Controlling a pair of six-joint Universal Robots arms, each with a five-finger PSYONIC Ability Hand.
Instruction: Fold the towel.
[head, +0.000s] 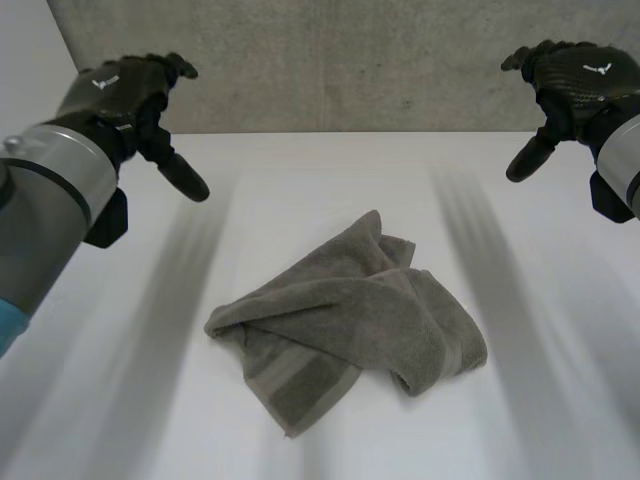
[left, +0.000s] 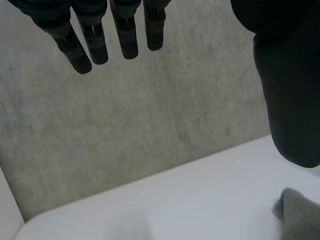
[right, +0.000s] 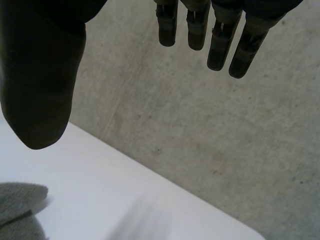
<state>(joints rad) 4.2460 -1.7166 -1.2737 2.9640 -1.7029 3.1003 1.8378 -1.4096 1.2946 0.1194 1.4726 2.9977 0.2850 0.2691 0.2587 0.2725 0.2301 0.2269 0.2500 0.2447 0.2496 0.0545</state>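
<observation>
Two arms reach over the white counter (head: 560, 400), one at each side. The left hand (head: 125, 90) hangs in the air with fingers straight and apart, holding nothing. The right hand (head: 575, 75) is likewise spread and touches nothing. One grey towel (head: 350, 320) lies crumpled mid-counter, between the hands and well apart from both.

1. In the head view the white table (head: 560, 400) is brightly but unevenly lit; the light seems to come from overhead.
2. The towel (head: 350, 320), lower middle of the frame, casts a thin, soft shadow at its near edge.
3. In the wrist views the left hand (left: 290, 100) and right hand (right: 40, 85) look almost black against the paler grey wall (left: 125, 140).
</observation>
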